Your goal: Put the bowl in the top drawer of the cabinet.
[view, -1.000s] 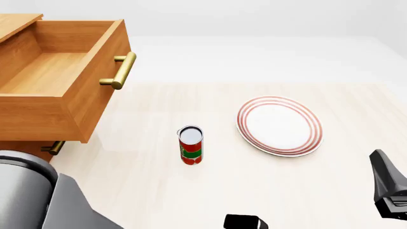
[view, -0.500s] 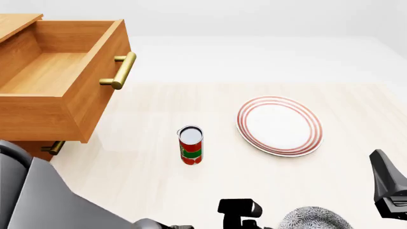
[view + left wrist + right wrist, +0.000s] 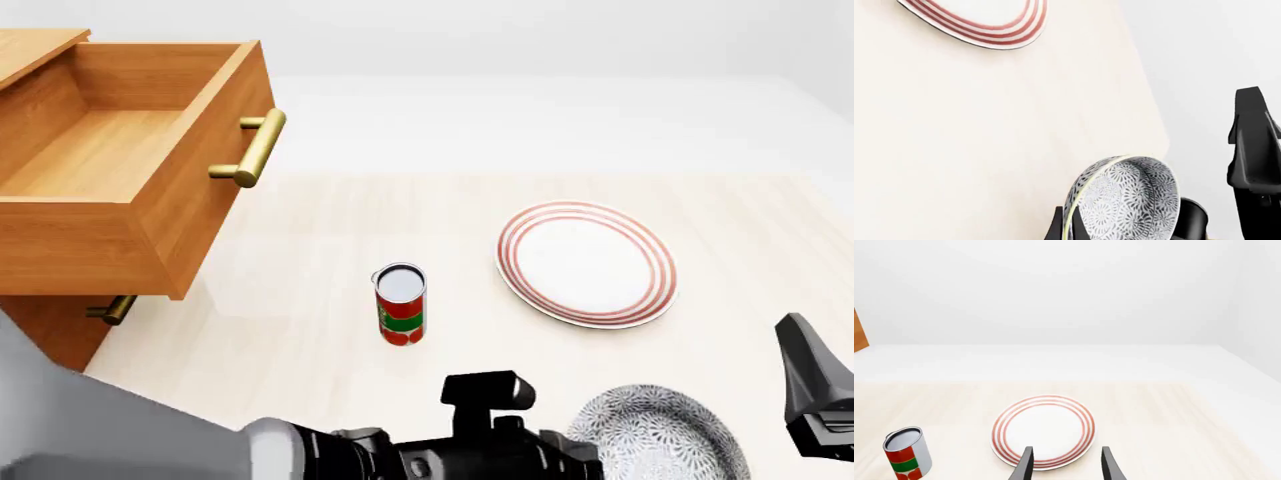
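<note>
bowl: the bowl [image 3: 657, 436] is at the near edge of the table [image 3: 307, 330], held on edge and tilted, nearer than the plate [image 3: 587, 262] and to the right of the can [image 3: 400, 304]; in the left wrist view its patterned inside [image 3: 1127, 200] faces the camera.
left gripper: the left gripper [image 3: 1124, 231] pinches the bowl's rim, one finger [image 3: 1057, 229] on the outside wall and the other [image 3: 1189, 220] on the inside, so the jaws are closed on the bowl.
right gripper: the right gripper [image 3: 1065, 464] hangs to the right of the plate and nearer than it, with its two fingers apart and nothing between them.
how the bowl handles: it looks like glazed ceramic, so I judge it stiff, fairly heavy for a rim pinch, slick on the surface and liable to chip or break if dropped.
where to hold: the rim and wall is the only place thin enough for these jaws; the present grip there looks sound, though a hold on one side lets the bowl swing and slip.
drawer: the top drawer [image 3: 200, 190] of the cabinet [image 3: 40, 330] stands pulled out and empty at the far left, its handle [image 3: 251, 148] facing the table.
carry: the bowl is well apart from the drawer, so I judge a slow lift and crossing, above the can, is wise.
</note>
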Controlling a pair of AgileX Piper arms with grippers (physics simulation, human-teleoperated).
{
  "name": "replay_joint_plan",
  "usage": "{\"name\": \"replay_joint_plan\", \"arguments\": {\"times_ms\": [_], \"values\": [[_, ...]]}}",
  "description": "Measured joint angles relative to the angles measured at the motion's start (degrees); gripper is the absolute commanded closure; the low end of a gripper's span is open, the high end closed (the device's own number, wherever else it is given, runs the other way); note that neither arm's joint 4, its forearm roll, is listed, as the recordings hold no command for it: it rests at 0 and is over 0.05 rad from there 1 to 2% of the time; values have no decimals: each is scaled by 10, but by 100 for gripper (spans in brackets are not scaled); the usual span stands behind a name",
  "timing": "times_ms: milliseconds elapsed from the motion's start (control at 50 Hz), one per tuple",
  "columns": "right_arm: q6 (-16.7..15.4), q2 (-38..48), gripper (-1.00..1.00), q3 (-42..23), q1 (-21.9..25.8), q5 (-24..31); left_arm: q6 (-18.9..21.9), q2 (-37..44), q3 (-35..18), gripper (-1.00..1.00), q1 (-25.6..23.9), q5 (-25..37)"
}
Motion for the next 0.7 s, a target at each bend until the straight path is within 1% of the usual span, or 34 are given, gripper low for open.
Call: {"name": "replay_joint_plan", "arguments": {"times_ms": [700], "values": [[0,0,-100,0,0,0,43,-80,-14,100,46,79]]}}
